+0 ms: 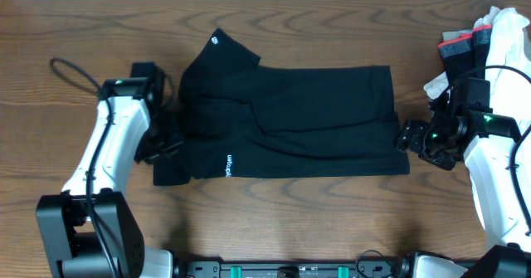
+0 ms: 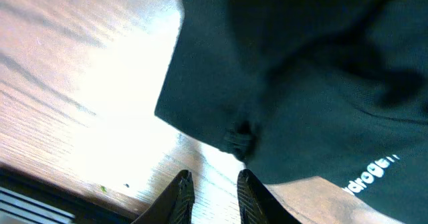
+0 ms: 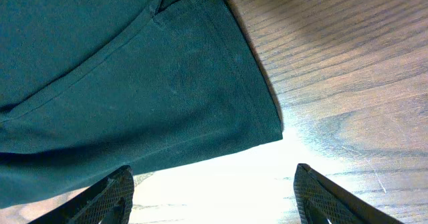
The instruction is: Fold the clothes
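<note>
overhead, we are seeing the black t-shirt (image 1: 290,120) lying flat mid-table (image 1: 332,21), with bare wood running near and far of it. a white cloth (image 1: 506,29) and a banded garment (image 1: 460,46) are crowding the far right corner.

left wrist: the left gripper (image 2: 212,194) is standing slightly parted and empty, just short of a puckered hem.

right wrist: the right gripper (image 3: 214,190) is gaping wide and empty at the hem corner.

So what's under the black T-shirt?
The wooden table shows all around the black T-shirt, so the shirt lies on it. Anything else beneath is covered by the fabric and cannot be seen.
</note>
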You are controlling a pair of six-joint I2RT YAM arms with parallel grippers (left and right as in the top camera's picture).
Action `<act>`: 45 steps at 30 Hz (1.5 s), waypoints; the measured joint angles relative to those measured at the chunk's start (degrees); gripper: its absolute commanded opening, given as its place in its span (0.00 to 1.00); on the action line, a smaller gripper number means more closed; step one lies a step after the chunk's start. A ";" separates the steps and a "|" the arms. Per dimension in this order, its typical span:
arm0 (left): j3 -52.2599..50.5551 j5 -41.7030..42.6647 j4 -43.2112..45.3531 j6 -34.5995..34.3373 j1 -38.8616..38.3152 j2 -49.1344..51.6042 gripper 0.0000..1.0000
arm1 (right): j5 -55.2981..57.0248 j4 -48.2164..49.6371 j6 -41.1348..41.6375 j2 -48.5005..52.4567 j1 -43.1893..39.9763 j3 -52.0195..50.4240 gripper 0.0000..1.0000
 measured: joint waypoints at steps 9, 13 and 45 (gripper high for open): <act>-8.83 4.37 9.42 -1.33 6.56 0.02 0.40 | 0.00 -0.20 -0.81 0.00 0.00 0.00 0.76; -14.29 7.30 14.88 -1.40 8.52 0.04 0.40 | 0.02 -0.35 -1.20 0.00 0.00 0.00 0.76; -22.77 11.02 35.06 -2.14 16.65 -1.60 0.06 | 0.02 -0.15 -1.53 0.02 0.00 -0.13 0.77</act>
